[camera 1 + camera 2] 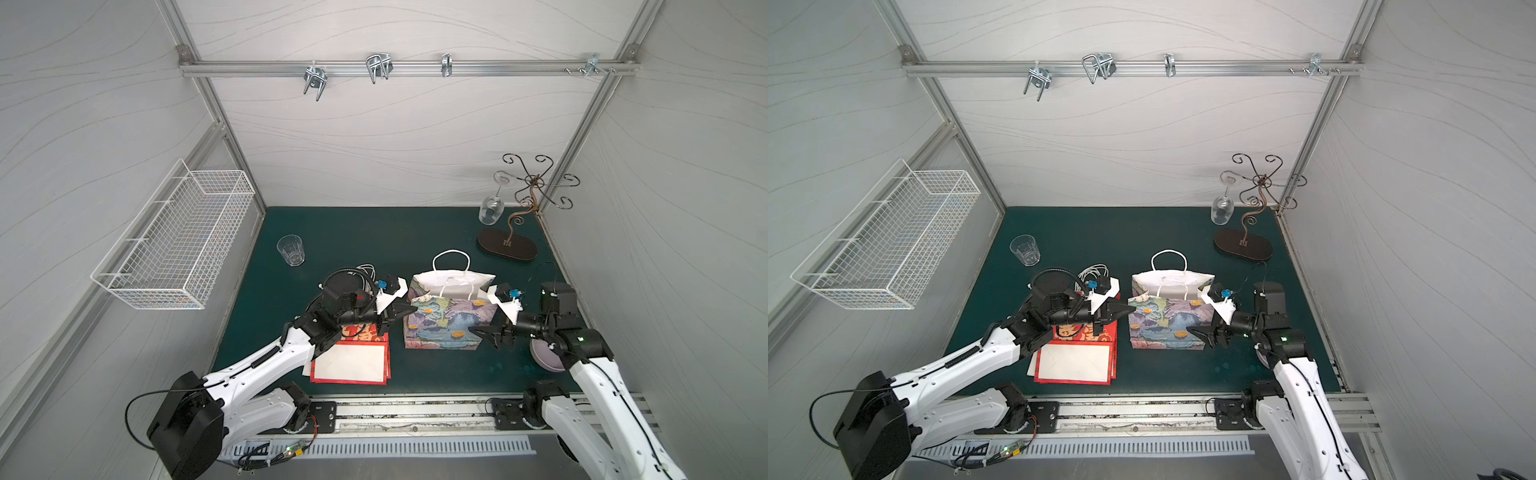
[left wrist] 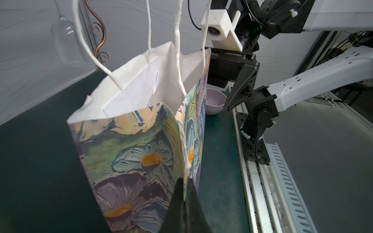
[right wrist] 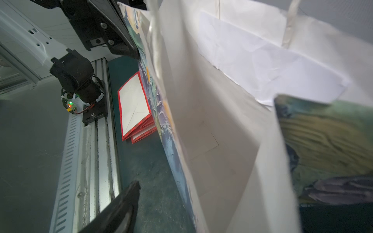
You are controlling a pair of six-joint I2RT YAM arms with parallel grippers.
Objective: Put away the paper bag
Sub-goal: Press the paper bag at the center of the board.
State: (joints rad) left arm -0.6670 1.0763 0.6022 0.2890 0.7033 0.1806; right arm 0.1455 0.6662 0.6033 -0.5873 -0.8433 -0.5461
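The paper bag (image 1: 449, 322) (image 1: 1165, 324), floral outside and white inside, stands upright and open on the green mat, its two white cord handles up. My left gripper (image 1: 409, 309) (image 1: 1128, 309) is shut on the bag's front left corner; in the left wrist view its jaws (image 2: 184, 188) pinch that corner fold of the paper bag (image 2: 129, 145). My right gripper (image 1: 484, 338) (image 1: 1200, 337) stands open at the front right corner. In the right wrist view one fingertip (image 3: 131, 191) shows outside the paper bag's (image 3: 222, 121) front wall. The other finger is hidden by the paper.
Red-edged envelopes (image 1: 351, 361) lie under the left arm. A purple bowl (image 1: 544, 357) (image 2: 215, 100) sits under the right arm. A tumbler (image 1: 291, 249) stands back left, a wine-glass stand (image 1: 509, 245) back right. A wire basket (image 1: 178, 245) hangs on the left wall and hooks (image 1: 376, 66) on the back rail.
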